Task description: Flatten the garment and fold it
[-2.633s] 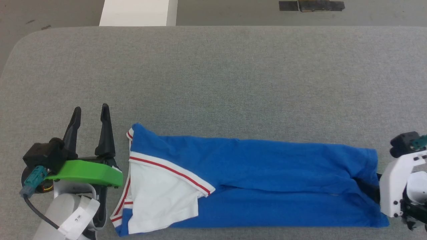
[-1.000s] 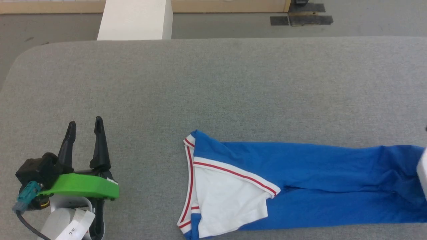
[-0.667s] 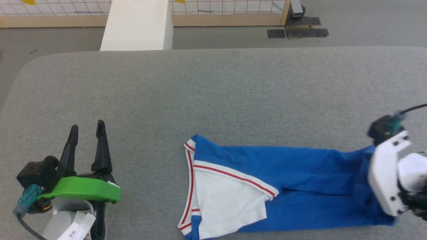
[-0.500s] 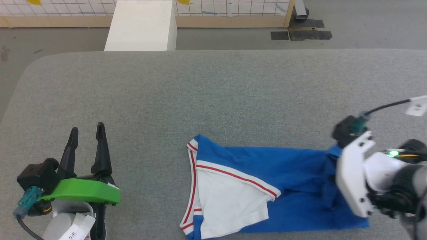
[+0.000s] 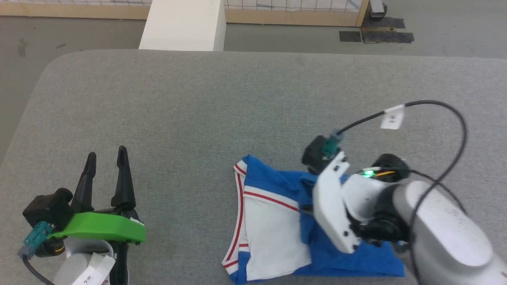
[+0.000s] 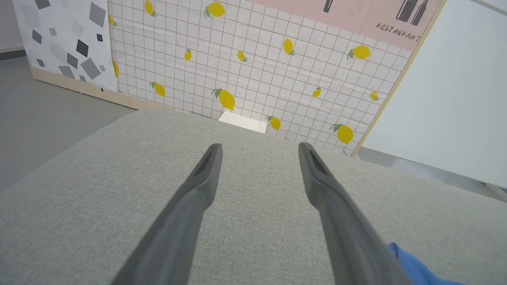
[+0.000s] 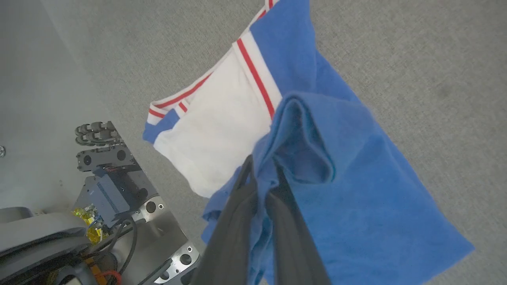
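- Head view: the left gripper was seen with jaws spread and empty, well apart from the garment.
- Left wrist view: a blue corner was seen beside one finger.
- Right wrist view: the right gripper was closed on a blue fold; the cloth was judged soft and light, best taken at the hem.

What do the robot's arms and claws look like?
Two long dark fingers each. The left claw has a green bracket, the right claw a white bracket. The right arm's black cable bears a white tag.
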Controlling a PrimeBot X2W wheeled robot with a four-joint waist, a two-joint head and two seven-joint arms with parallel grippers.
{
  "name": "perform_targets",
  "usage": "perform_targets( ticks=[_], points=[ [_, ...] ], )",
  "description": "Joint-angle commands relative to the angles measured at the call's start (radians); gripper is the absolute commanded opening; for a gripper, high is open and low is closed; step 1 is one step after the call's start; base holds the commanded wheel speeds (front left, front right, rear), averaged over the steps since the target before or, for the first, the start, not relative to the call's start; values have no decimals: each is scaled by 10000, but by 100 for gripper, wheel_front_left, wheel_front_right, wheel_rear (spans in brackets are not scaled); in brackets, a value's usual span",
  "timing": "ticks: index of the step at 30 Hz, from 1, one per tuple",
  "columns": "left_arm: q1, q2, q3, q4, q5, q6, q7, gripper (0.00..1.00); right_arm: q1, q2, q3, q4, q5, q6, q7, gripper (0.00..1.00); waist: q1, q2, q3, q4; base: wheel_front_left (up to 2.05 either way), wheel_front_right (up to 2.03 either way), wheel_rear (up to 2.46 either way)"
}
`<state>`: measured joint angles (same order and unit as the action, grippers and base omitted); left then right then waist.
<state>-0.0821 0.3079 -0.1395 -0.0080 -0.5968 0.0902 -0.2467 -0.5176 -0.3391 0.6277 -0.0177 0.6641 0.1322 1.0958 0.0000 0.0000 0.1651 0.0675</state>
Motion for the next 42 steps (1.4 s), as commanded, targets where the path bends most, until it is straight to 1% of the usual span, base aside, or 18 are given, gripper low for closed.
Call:
perform_targets(
  ticks=[1,8,15,19,20,21,25,28,29,32,34,38,42],
  points=[
    [65,-52,7,25,-40,10,-11,100,-221,185,169,266,31,-15,-239,0,0,0,87,71,0,0,0],
    [-76,-135,-30,74,-51,-13,-38,100,-805,1074,953,1828,-173,-15,-1667,0,0,0,361,202,0,0,0],
    [-246,-206,-8,124,-29,-50,-74,100,-1197,1556,1602,3470,-394,-15,-2708,0,0,0,662,263,0,0,0],
    [-309,-236,-31,198,-22,-104,-86,100,-1318,1789,1834,4009,-198,-15,-3247,0,0,0,747,251,0,0,0],
    [-322,-241,-31,217,-19,-115,-89,100,-1347,1840,1893,4056,-102,-15,-3361,41,0,0,751,236,0,0,0],
    [-330,-243,-35,246,-14,-130,-92,100,-1381,1907,1959,4086,68,-15,-3487,100,0,0,740,208,0,0,0],
    [-327,-235,-59,365,7,-168,-100,100,-1625,2033,2244,3926,639,-15,-3844,100,0,0,607,76,0,0,0],
    [-318,-216,-80,438,12,-180,-97,100,-1843,1978,2481,3681,930,-15,-4047,100,0,0,448,-34,0,0,0],
    [-288,-176,-92,502,15,-174,-75,100,-2018,1872,2575,3412,1193,-15,-4392,100,0,0,219,-166,0,0,0],
    [-233,-125,-91,532,36,-159,-65,100,-2148,1746,2456,3120,1306,-15,-5008,100,0,0,-40,-312,0,0,0],
    [-177,-80,-81,534,63,-141,-65,100,-2179,1658,2240,2906,1378,-15,-5547,100,0,0,-236,-424,0,0,0],
    [-43,1,-36,490,110,-79,-68,100,-2214,1371,1556,2523,1162,-15,-7023,100,0,0,-601,-676,0,0,0],
    [82,61,13,465,145,-32,-77,100,-2071,1104,544,2414,679,-15,-8663,100,0,0,-892,-928,0,0,0]
  ],
)
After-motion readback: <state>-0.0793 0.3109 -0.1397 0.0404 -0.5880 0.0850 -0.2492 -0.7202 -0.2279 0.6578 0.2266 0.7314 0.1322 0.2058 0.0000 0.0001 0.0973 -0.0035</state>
